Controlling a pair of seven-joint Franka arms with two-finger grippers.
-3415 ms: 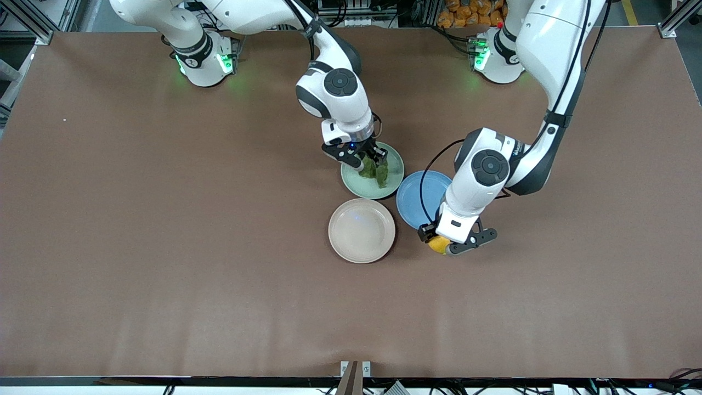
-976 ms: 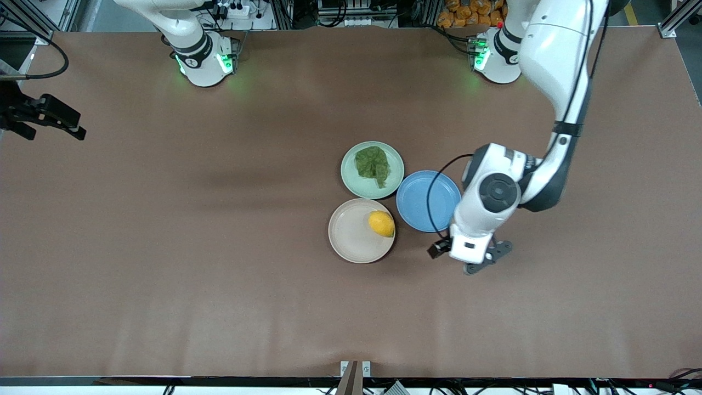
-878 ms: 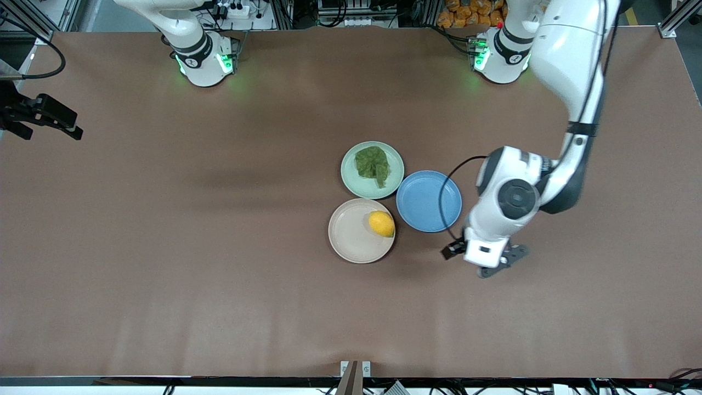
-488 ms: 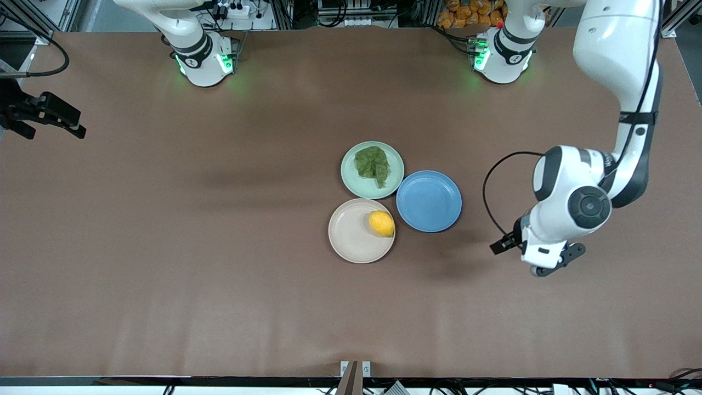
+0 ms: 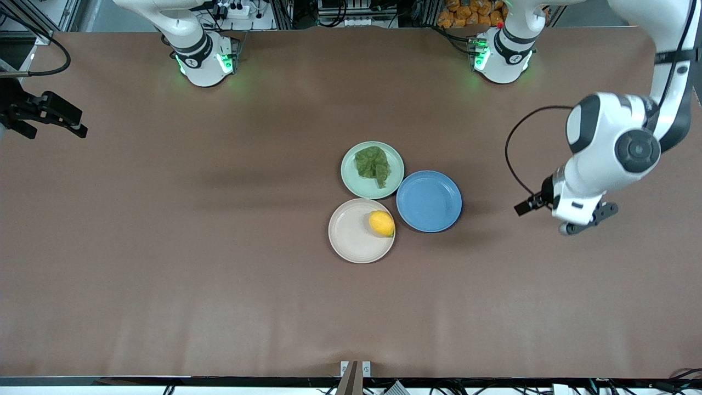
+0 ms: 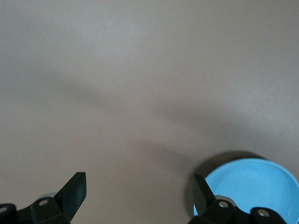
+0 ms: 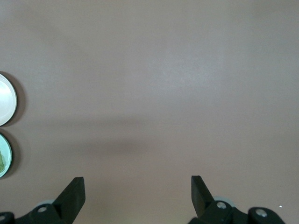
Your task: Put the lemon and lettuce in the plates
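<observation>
Comparing with a second ago, the left hand point(image 5: 580, 226) is found carried away from the plates toward the left arm's end of the brown worktop point(image 5: 164, 247), fingers apart and empty. The right hand point(image 7: 135, 198) waits, likewise spread. The small yellow lemon point(image 5: 381, 224) lies in the beige round plate point(image 5: 351, 233), the crinkled green lettuce point(image 5: 373, 164) in the mint plate point(image 5: 356, 184); the blue plate point(image 5: 429, 201) is bare. The task is judged complete.

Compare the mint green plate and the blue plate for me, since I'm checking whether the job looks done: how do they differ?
The mint green plate holds the lettuce; the blue plate holds nothing. The mint green plate lies farther from the front camera, the blue plate nearer and toward the left arm's end. Both are round, shallow and about the same size.
</observation>
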